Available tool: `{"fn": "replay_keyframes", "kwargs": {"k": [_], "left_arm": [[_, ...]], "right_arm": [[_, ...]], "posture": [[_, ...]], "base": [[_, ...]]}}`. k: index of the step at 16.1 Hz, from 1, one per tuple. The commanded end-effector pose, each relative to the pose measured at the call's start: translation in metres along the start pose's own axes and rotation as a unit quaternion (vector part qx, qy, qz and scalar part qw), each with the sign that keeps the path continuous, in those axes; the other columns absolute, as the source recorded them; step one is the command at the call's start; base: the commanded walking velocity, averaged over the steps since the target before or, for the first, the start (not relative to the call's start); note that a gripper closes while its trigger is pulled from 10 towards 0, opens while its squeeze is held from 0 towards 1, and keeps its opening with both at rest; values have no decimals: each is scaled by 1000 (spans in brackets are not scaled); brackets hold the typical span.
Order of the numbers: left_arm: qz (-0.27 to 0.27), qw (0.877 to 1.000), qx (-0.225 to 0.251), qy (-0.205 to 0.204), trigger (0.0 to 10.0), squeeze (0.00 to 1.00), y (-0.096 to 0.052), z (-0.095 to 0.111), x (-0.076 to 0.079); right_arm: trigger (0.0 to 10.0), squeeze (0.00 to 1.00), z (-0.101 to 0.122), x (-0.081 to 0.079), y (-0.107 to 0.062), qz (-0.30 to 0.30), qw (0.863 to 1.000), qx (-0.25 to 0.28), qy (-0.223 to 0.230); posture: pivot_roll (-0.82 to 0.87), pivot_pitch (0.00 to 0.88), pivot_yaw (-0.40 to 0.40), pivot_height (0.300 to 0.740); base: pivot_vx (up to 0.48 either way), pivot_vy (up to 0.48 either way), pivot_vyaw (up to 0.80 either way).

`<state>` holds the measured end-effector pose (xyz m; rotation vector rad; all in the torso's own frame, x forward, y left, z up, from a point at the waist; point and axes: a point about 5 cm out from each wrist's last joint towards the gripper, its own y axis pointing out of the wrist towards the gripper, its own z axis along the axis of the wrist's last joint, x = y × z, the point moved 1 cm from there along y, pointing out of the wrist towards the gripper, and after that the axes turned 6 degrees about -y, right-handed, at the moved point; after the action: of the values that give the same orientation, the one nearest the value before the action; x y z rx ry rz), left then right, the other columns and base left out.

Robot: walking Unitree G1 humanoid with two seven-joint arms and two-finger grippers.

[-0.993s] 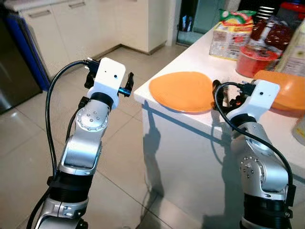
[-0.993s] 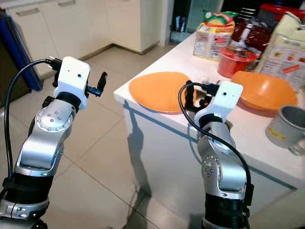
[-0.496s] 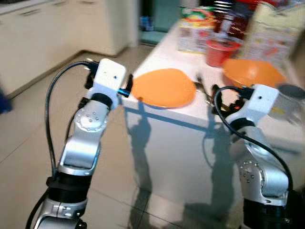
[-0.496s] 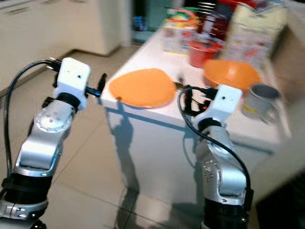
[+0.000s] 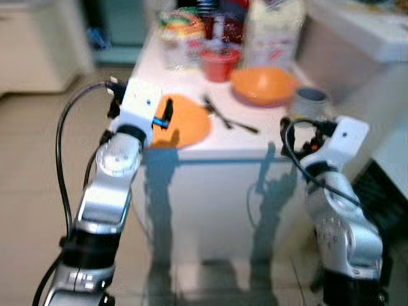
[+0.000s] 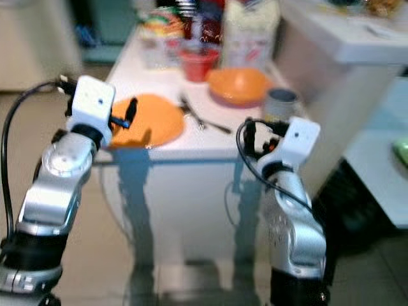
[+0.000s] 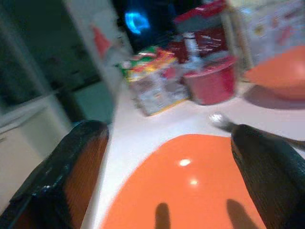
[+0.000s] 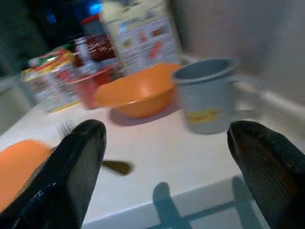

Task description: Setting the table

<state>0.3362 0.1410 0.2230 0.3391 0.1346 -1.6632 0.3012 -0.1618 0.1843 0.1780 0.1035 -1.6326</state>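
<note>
An orange plate lies at the near left corner of the white table. Beside it rests a fork, then an orange bowl and a grey mug. My left gripper hovers at the plate's near edge, open with nothing between its fingers; the plate lies just ahead of it. My right gripper is held in front of the table's near right edge, open and empty, facing the mug and the bowl.
At the back of the table stand a red cup, a snack bag and a tall white carton. A white counter rises close on the right. Tiled floor spreads to the left.
The camera has swung round and the picture is blurred: the table now stands straight ahead rather than at the right. Both arms keep their raised pose, and the left gripper now overlaps the plate's edge.
</note>
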Motion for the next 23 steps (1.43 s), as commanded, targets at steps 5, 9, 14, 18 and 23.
{"fn": "replay_keyframes", "kwargs": {"k": [5, 9, 14, 18, 23], "left_arm": [[5, 1000, -3, 2, 10000, 0, -1, 0, -5], [9, 1000, -4, 1, 10000, 0, -2, 0, -6], [-2, 999, 11, 32, 10000, 0, -5, 3, -2], [16, 1000, -3, -25, 10000, 0, -10, -5, 1], [2, 999, 20, -39, 10000, 0, -10, 0, 9]], "right_arm": [[10000, 0, -3, 0, -1, 0, 1000, -11, 8], [10000, 0, -2, 0, 0, 4, 1000, -12, 8], [10000, 0, -1, -2, 0, 13, 1000, -11, 2], [10000, 0, 0, -5, 3, 48, 998, -21, -21], [10000, 0, 4, -6, 12, 77, 995, -31, -59]], "posture": [[53, 0, 12, 740], [57, 0, 0, 740], [45, 0, 8, 740], [36, 0, 8, 740], [30, 0, -3, 740]], "base": [[0, 472, -711], [0, 472, -258], [0, 36, 0], [0, -240, 0], [0, 0, 0]]}}
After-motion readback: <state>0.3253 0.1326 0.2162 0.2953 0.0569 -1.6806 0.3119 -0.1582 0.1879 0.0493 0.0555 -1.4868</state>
